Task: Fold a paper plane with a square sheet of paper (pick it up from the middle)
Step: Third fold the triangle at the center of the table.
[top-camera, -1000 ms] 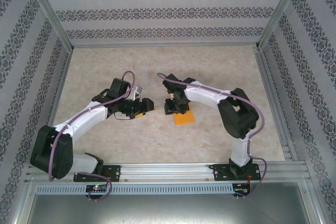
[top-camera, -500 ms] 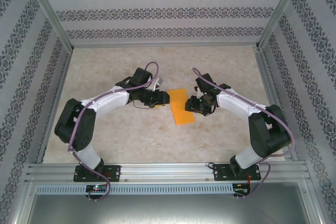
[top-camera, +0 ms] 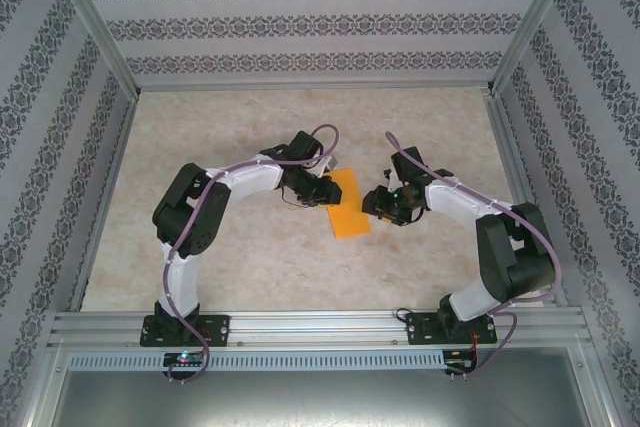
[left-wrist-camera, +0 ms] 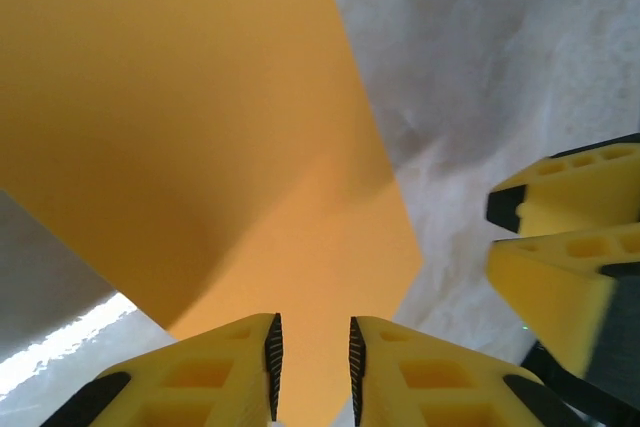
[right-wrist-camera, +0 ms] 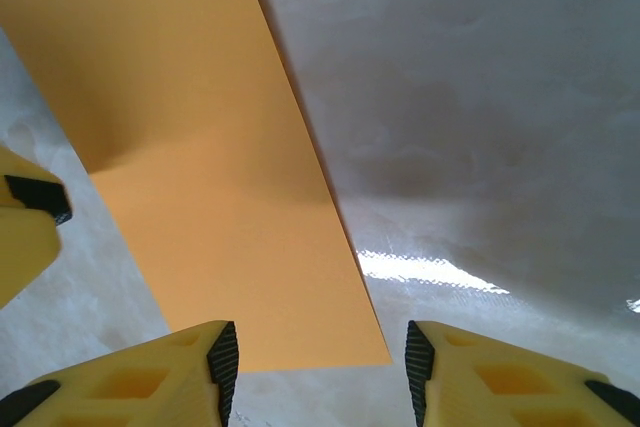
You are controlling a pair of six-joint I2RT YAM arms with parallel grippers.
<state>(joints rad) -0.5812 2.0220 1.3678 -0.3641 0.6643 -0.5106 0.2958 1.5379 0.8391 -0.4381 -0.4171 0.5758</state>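
The paper (top-camera: 348, 209) lies folded flat, mid surface (top-camera: 250, 267). My L claw (left-wrist-camera: 311, 352) has just a thin gap, over its edge, to nip it. R claw (right-wrist-camera: 313, 362) is half open beside it, ready to help.

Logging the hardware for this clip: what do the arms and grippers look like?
The left arm and right arm have white shells with black joints. A purple-grey cable runs along each. The left gripper and right gripper have chunky yellow fingers with hollow cut-outs and black ribbed pads.
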